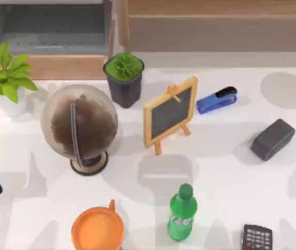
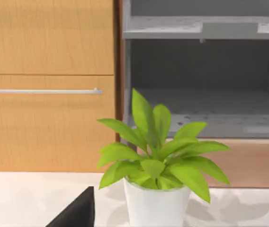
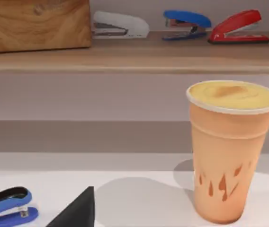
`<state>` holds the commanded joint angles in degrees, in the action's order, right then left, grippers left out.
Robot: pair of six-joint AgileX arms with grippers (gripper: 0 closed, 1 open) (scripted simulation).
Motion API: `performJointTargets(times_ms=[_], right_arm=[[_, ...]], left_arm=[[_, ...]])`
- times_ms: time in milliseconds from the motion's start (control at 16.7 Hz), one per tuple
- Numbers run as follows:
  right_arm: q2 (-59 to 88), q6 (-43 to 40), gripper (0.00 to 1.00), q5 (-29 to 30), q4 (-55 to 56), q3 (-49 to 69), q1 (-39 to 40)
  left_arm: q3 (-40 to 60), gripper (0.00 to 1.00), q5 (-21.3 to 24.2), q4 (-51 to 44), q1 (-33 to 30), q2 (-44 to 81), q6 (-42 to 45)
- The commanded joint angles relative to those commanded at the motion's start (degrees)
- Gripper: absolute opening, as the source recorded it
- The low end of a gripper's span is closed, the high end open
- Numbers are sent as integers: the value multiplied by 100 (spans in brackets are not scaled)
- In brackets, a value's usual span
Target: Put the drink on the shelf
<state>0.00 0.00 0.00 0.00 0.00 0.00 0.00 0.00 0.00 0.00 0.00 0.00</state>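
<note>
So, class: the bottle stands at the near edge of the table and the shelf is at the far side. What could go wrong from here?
1. The bottle is tall and narrow, so an off-centre grip may tip it onto the orange mug beside it.
2. Globe, little chalkboard and dark potted plant stand between the bottle and the shelf; a low carry could knock them.
</note>
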Motion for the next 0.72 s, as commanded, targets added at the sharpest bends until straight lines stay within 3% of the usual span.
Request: performJointTargets(times_ms=[360,720], right_arm=[[565,-16,100,4,588,351,-104],[3149,-10,100,-96,3050,1303,-392]], left_arm=[[0,100,0,0,0,0,0],[0,100,0,0,0,0,0]])
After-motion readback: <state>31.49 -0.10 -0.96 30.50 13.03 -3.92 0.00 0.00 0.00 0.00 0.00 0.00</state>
